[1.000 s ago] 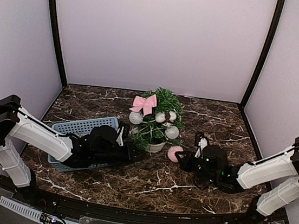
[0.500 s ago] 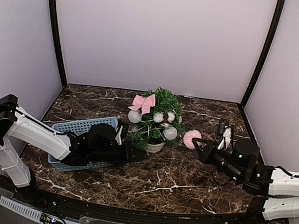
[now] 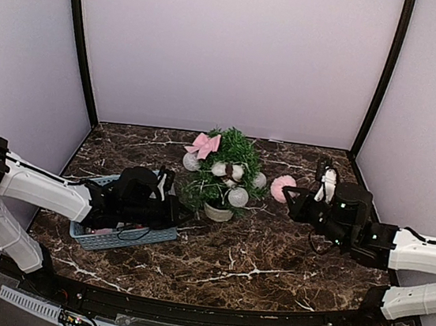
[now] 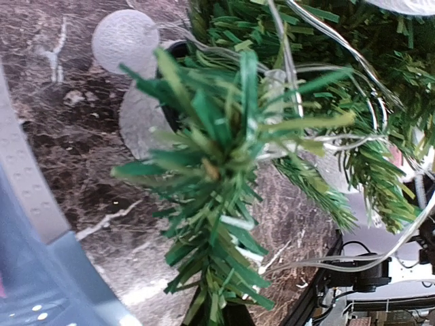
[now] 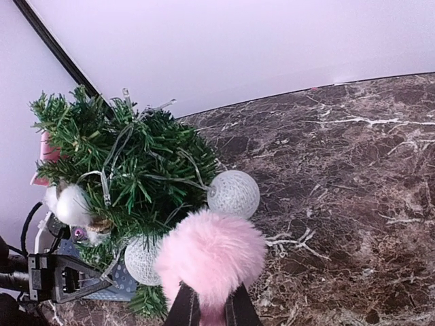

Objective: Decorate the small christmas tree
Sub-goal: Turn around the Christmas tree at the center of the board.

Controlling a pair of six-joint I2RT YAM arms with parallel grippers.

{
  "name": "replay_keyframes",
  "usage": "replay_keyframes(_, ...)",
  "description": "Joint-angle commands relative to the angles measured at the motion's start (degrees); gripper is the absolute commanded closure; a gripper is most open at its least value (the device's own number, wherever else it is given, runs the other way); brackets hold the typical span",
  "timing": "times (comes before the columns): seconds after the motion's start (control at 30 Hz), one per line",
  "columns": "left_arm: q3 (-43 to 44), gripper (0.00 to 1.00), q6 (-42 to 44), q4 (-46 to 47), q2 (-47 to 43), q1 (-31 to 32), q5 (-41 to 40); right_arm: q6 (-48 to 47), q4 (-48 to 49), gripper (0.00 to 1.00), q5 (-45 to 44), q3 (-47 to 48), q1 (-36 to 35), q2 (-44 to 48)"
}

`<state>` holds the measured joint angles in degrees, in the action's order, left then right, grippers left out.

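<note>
Your right jaws pinch the pink pompom (image 5: 211,255) just beside the small christmas tree (image 3: 223,172), which stands mid-desk (image 3: 270,257). Your left jaws are closed among its low branches. Push in carelessly and you could snag the light wire (image 4: 288,64) or tip the pot (image 3: 217,211).

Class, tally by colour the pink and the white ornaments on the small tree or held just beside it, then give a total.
Pink: 2, a pink ribbon bow on the small green Christmas tree and a fluffy pink pompom held beside it.
White: 5, round white balls, as far as the overhead view shows.
Total: 7
</note>
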<state>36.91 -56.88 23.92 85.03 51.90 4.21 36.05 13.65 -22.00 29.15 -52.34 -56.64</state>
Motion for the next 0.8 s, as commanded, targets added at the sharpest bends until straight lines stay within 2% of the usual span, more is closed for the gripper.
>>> replay_keyframes(0.0, -0.06, 1.00, 3.53, -6.41, -3.78, -1.63, 0.13, -2.67, 2.29, 1.00, 3.00, 4.86, 1.24, -0.98)
replay_keyframes(0.4, 1.83, 0.98, 8.89, -11.43, -5.71, -5.40, 2.30, -7.00, 4.44, 1.00, 15.60, 16.55, 5.61, -10.95)
replay_keyframes(0.77, 2.12, 1.00, 9.46, -11.79, -5.58, -6.03, 3.26, -11.69, 3.82, 1.00, 23.31, 26.75, 8.15, -18.80)
